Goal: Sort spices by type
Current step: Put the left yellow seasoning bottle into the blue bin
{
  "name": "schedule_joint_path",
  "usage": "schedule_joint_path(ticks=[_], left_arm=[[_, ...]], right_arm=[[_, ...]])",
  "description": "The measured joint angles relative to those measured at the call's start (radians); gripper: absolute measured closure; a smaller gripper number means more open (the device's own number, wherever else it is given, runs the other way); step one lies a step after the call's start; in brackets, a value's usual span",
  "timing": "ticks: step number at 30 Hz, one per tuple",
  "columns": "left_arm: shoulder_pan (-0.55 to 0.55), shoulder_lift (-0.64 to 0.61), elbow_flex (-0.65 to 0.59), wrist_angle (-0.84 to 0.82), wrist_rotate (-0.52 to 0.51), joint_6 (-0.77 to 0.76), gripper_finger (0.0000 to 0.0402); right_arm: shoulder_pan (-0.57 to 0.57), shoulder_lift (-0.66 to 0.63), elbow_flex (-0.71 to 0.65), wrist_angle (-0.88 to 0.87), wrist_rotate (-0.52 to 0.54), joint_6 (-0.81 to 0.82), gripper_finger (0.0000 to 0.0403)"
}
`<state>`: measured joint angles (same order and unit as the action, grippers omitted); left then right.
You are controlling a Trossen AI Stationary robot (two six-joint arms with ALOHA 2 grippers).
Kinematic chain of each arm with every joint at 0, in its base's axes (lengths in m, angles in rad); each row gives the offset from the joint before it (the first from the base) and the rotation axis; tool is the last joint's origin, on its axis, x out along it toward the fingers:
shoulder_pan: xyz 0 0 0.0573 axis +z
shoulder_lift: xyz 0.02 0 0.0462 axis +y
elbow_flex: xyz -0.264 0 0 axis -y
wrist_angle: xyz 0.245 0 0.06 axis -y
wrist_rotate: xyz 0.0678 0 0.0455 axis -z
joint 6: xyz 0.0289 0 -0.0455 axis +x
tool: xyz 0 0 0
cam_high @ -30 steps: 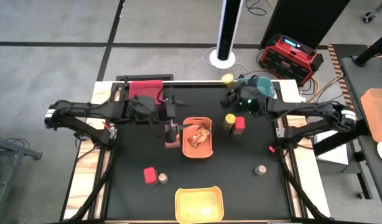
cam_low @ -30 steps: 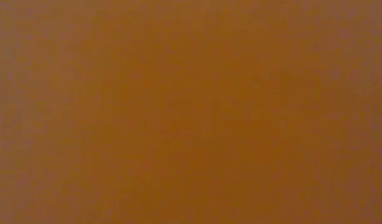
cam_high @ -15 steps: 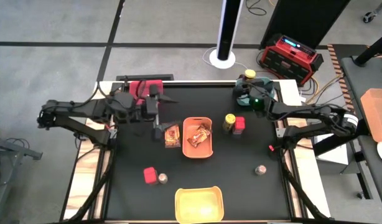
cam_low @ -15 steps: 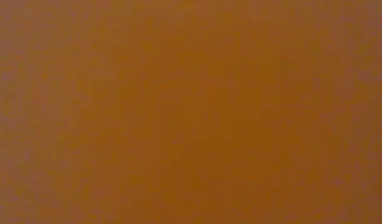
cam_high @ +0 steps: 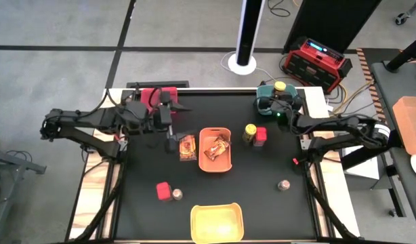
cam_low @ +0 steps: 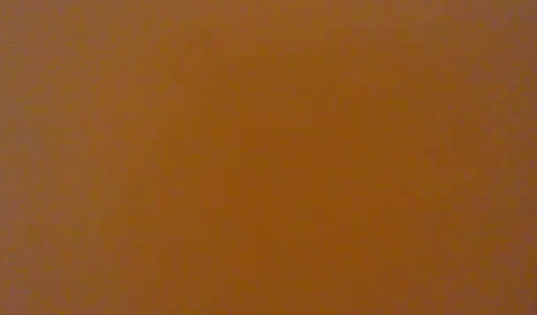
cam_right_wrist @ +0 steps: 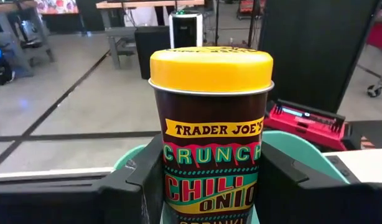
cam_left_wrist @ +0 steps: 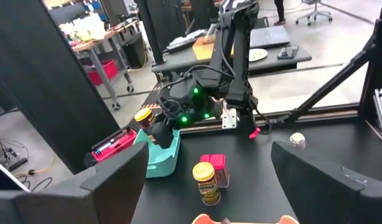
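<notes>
Right end effector (cam_high: 279, 98) clamped on a yellow-lidded jar (cam_right_wrist: 210, 130), held upright over the teal bin (cam_high: 265, 99) at the worktop's far right corner.

Left end effector (cam_high: 173, 129) has its fingers spread apart with nothing in them, sitting by the red bin (cam_high: 154, 95), just above a printed packet (cam_high: 187, 147) lying flat on the black worktop (cam_high: 262, 210). The other packet (cam_high: 217, 146) is in the orange bin (cam_high: 209, 163). Second yellow-lidded jar (cam_high: 249, 133) stands touching a red cube box (cam_high: 261, 135); another red cube (cam_high: 163, 191) and silver-lidded jar (cam_high: 176, 194) sit near the yellow bin (cam_high: 216, 224).

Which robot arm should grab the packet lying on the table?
Probably the left: its gripper hangs open right beside the packet, while the right gripper holds a yellow-lidded jar over the teal bin.
</notes>
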<state>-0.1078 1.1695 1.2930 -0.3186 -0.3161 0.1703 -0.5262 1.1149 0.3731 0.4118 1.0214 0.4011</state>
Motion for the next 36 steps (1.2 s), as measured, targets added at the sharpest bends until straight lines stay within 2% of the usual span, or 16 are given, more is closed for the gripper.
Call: schedule_joint_path(ticks=[5, 11, 27, 32, 36], left_arm=[[0.000, 0.007, 0.000, -0.001, 0.000, 0.003, 0.0079], [0.000, 0.007, 0.000, -0.006, 0.000, 0.004, 0.0079], [0.000, 0.019, 0.000, 0.004, -0.015, 0.030, 0.0079], [0.000, 0.019, 0.000, 0.003, -0.016, 0.031, 0.0079], [0.000, 0.019, -0.011, -0.022, -0.013, 0.038, 0.0079]], right_arm=[[0.003, 0.000, -0.092, 0.171, 0.000, -0.002, 0.0233], [0.007, 0.001, -0.200, 0.393, 0.000, -0.095, 0.0233], [-0.016, 0.001, -0.176, 0.394, -0.006, -0.125, 0.0233], [-0.024, 0.009, -0.068, 0.187, -0.035, -0.081, 0.0233], [0.025, -0.021, 0.014, 0.195, -0.077, -0.175, 0.0233]])
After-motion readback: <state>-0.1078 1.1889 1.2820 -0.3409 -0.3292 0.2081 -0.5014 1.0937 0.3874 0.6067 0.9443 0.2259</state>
